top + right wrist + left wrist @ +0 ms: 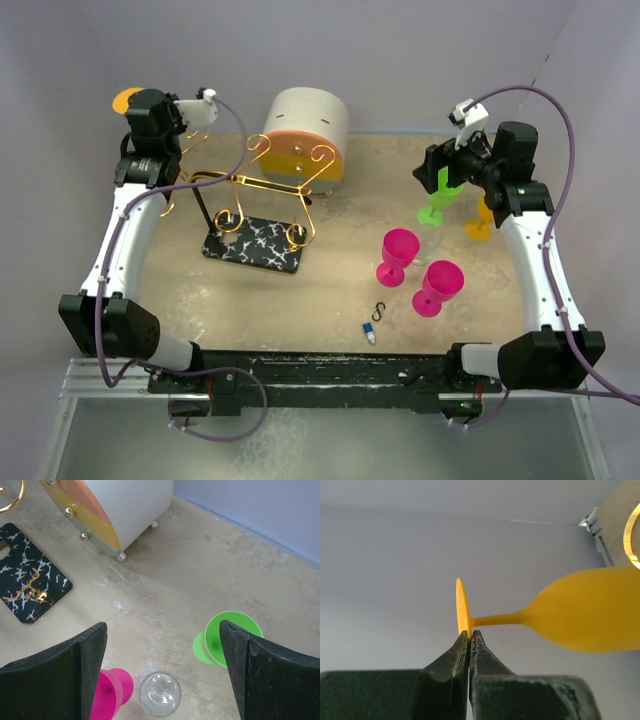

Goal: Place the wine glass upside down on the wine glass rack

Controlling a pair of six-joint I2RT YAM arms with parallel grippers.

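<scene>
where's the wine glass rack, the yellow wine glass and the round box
wine glass rack (258, 243): top view, black marbled base
yellow wine glass (590, 612): left wrist view, bowl
round box (305, 112): top view, white top

The wine glass rack (255, 215) stands on the table (340, 300) left of the middle, the round drawer box (305, 135) just behind it. The wine glass (585, 612) is in the left gripper (469, 635) at the far left, left of the rack. Right of the middle stand a second glass (398, 255) and, nearer, a third glass (438, 287); a fourth glass (435, 208) and a fifth glass (480, 222) are behind them at the far right.
</scene>
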